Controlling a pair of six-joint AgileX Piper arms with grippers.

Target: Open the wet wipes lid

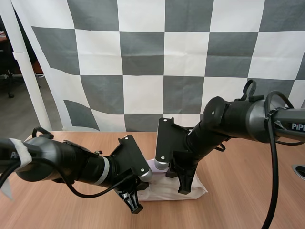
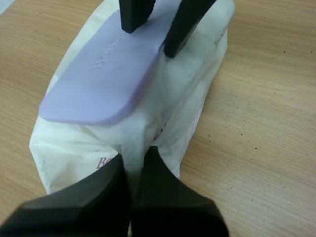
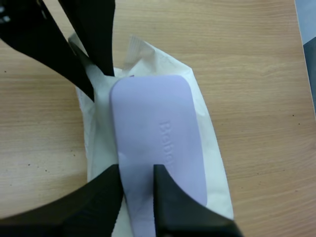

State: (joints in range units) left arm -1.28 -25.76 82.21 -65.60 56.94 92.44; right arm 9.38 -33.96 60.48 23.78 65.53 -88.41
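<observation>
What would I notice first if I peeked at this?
A white pack of wipes with a purple lid lies in the middle of the wooden table. The left gripper pinches one end of the pack. The right gripper is down at the other end of the lid.

The table is light brown wood with a fine grain, and it fills the lower part of the high view from the left edge to the right. A pack of wet wipes lies directly on it, soft and white, flat at lower centre of the frame, its lilac lid turned upward. The pack's wrinkled wrapper rests on the wood. At the right edge of the frame a small dark ring sits in the tabletop
</observation>
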